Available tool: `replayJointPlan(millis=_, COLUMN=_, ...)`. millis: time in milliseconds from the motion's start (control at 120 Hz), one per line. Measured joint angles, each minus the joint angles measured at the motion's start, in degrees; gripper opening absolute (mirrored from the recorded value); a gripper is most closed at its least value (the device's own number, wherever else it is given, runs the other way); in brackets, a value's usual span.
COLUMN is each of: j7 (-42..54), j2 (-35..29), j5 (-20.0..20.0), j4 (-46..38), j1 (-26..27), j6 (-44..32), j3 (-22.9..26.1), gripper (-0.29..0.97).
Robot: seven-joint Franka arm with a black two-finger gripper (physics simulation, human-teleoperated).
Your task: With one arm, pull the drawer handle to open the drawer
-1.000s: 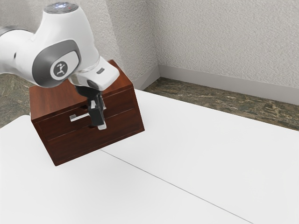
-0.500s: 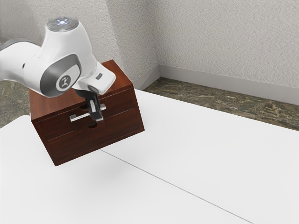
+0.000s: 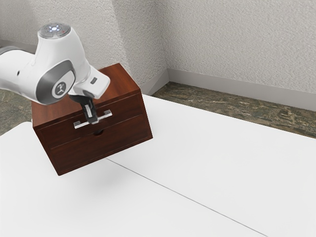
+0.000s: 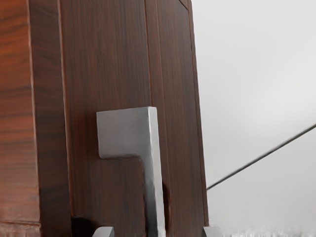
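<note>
Drawer handle (image 3: 105,115) (image 4: 150,163): a flat grey metal bar with bent ends, right at the jaws. It is mounted on the upper drawer front (image 3: 126,107) of a dark wooden cabinet (image 3: 116,81).

Jaws are open and straddle the middle of the bar. In the wrist view a pale fingertip (image 4: 102,232) sits on each side of the handle, with a visible gap to the metal on both sides. Nothing is gripped. The exterior view has the black fingers pointing down across the bar from above.

The upper drawer front behind the jaws looks flush with the cabinet face, so the drawer is closed. Just below the jaws is the lower drawer front (image 3: 113,140), which has a small dark spot (image 3: 98,132) near its top edge. I cannot tell whether that spot is a knob or a recess.

The white arm (image 3: 54,79) comes in above the cabinet top, with the wrist bent down to the handle.

The cabinet sits on a white desk (image 3: 207,163), turned at an angle. A thin dark seam (image 3: 187,197) runs across the desk, starting below the cabinet and heading away from the jaws.

Far beyond the jaws are a mottled stone floor (image 3: 237,104) past the desk edge, then a pale baseboard (image 3: 247,86) and rough white walls (image 3: 237,39) that meet in a corner.
</note>
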State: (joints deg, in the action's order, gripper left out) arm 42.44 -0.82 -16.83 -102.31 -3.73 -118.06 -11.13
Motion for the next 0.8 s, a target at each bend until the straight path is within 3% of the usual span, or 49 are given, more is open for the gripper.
replayJointPlan(millis=150, j7=0.06, j2=0.61, j5=0.02, j4=-0.97, j1=-0.36, j6=-0.37, j3=0.01, gripper=0.15)
replayJointPlan(millis=467, j7=-0.05, j2=0.09, j5=-0.11, j4=-3.06, j1=0.64, j6=-1.18, j3=-0.42, gripper=-0.05)
replayJointPlan(millis=800, j7=-0.95, j2=-7.86, j5=-0.95, j4=-11.26, j1=4.19, j6=-2.37, j3=-0.14, gripper=-0.10)
